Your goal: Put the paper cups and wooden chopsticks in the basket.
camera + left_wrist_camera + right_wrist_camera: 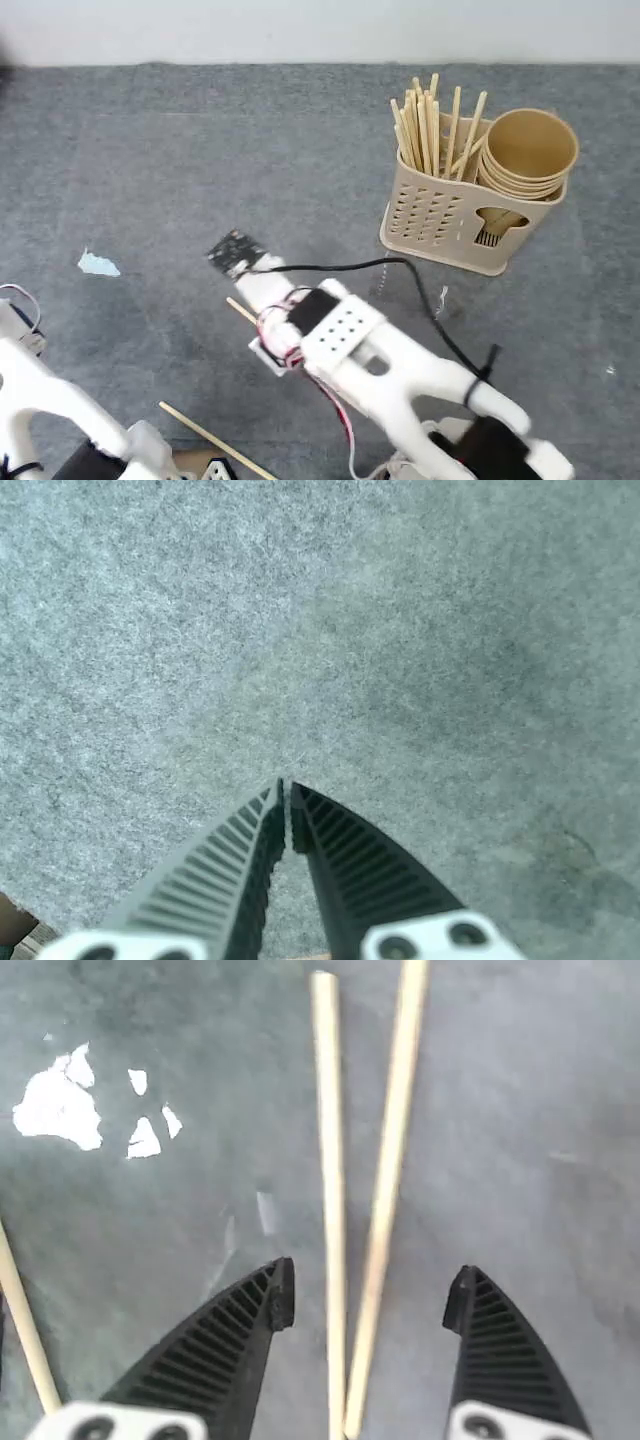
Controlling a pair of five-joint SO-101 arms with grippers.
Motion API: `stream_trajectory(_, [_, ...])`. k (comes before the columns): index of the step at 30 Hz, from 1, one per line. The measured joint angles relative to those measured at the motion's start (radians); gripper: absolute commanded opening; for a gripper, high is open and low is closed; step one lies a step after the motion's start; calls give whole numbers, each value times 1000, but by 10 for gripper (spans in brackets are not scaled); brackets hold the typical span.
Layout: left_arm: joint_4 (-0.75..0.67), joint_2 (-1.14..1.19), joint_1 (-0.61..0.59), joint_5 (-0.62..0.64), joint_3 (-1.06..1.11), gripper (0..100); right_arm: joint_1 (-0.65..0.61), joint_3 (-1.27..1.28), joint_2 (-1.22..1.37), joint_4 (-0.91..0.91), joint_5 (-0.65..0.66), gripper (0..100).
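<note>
A beige basket (430,215) stands at the back right, with several wooden chopsticks (430,125) upright in one side and a stack of paper cups (528,150) in the other. Two chopsticks (330,1160) (390,1150) lie side by side on the grey mat, running between the fingers of my open right gripper (372,1280), which hangs just above them. A third chopstick (20,1320) lies off to one side. In the high view the right arm (340,335) covers the first two, except for one tip (240,310). My left gripper (287,785) is shut over bare mat.
The third chopstick (215,440) lies near the front edge, next to the left arm (60,410). A small pale scrap (98,264) sits on the mat at the left. A black cable (400,270) runs from the right arm past the basket's front.
</note>
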Motion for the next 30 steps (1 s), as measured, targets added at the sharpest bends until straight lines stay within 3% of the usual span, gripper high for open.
stream_trajectory(12, [0,0,0,0,0,13,-15,-245,428,-35,-54,250])
stream_trajectory(14, [0,0,0,0,0,13,-15,-264,451,-34,-55,199])
stream_trajectory(18, [0,0,0,0,0,13,23,-276,466,-34,-55,0])
stream_trajectory(20, [0,0,0,0,0,13,58,-284,466,-34,-55,35])
stream_trajectory(30, [0,0,0,0,0,13,127,-301,474,-25,-51,6])
